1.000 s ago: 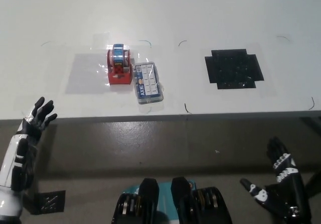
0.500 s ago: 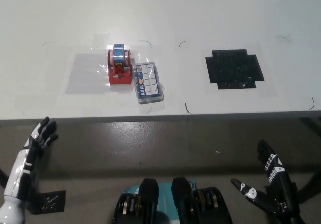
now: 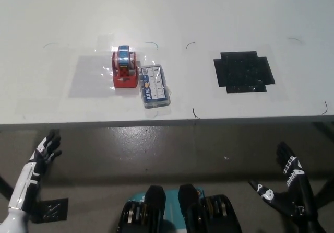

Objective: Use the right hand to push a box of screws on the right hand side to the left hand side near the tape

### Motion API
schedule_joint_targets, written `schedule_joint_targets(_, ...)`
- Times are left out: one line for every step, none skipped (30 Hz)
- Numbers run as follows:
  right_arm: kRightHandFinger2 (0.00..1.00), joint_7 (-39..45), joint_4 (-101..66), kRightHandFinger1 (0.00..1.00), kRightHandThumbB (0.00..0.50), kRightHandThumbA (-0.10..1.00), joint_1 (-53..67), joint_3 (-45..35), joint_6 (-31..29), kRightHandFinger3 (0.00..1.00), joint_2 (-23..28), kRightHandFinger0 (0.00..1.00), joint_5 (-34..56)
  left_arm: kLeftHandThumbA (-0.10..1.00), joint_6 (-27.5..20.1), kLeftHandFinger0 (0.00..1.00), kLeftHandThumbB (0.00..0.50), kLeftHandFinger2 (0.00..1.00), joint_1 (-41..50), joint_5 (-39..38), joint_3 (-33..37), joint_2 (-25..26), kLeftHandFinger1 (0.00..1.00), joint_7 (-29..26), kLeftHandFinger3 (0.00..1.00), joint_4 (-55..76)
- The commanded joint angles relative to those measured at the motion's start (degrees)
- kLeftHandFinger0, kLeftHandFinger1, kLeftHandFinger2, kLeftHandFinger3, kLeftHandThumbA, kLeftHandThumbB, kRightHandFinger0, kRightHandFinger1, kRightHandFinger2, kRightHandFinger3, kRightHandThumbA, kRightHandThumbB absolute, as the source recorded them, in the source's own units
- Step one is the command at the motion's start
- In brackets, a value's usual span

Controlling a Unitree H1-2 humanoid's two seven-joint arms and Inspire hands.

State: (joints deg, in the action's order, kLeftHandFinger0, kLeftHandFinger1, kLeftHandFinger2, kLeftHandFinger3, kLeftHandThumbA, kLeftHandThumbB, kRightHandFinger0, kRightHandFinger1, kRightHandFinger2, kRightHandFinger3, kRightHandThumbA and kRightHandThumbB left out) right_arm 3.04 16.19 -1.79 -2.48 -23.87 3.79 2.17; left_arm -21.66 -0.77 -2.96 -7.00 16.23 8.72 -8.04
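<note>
On table [image 3: 52,24], screw box [image 3: 154,86] sits touching tape [image 3: 124,69] at its 4 o'clock. Right hand [image 3: 289,194] hangs released below the edge, box well apart at its 10 o'clock. Left hand [image 3: 39,162] rests released, lower left.

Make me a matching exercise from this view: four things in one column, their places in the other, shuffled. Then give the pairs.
Things:
1. tape dispenser
2. box of screws
3. black patch
4. right robot hand

Places:
A. below the table edge, lower right, fingers spread
B. on the table's right part, nothing on it
C. on the table's left part, red base, blue roll on top
D. against the dispenser's right side, nearer the table's front edge

Pairs: 1-C, 2-D, 3-B, 4-A
</note>
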Motion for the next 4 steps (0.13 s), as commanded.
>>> schedule_joint_targets(1.0, -0.12, -0.75, 1.0, 0.265, 1.0, -1.06, -0.96, -3.06, 1.0, -0.71, 1.0, 0.34, 1.0, -1.71, 1.0, 0.062, 1.0, -1.05, 0.22, -0.58, 0.96, 1.0, -0.65, 1.0, 0.88)
schedule_joint_targets(1.0, -0.32, -0.78, 1.0, 0.261, 1.0, -1.11, -0.88, -3.06, 1.0, -0.55, 1.0, -0.14, 1.0, -1.32, 1.0, 0.062, 1.0, -1.06, 0.27, -0.65, 0.89, 1.0, -0.8, 1.0, 1.12)
schedule_joint_targets(1.0, -0.14, -0.66, 1.0, 0.258, 1.0, -1.26, -1.02, -3.06, 1.0, -0.6, 1.0, 0.11, 1.0, -1.52, 1.0, 0.054, 1.0, -1.25, 0.15, -0.69, 0.94, 1.0, -0.76, 1.0, 0.98)
schedule_joint_targets(1.0, 0.47, -0.52, 1.0, 0.265, 1.0, -1.3, -1.24, -3.06, 1.0, -0.74, 1.0, 0.99, 1.0, -1.68, 1.0, 0.042, 1.0, -1.27, 0.0, -0.64, 0.96, 1.0, -0.62, 1.0, 1.03)
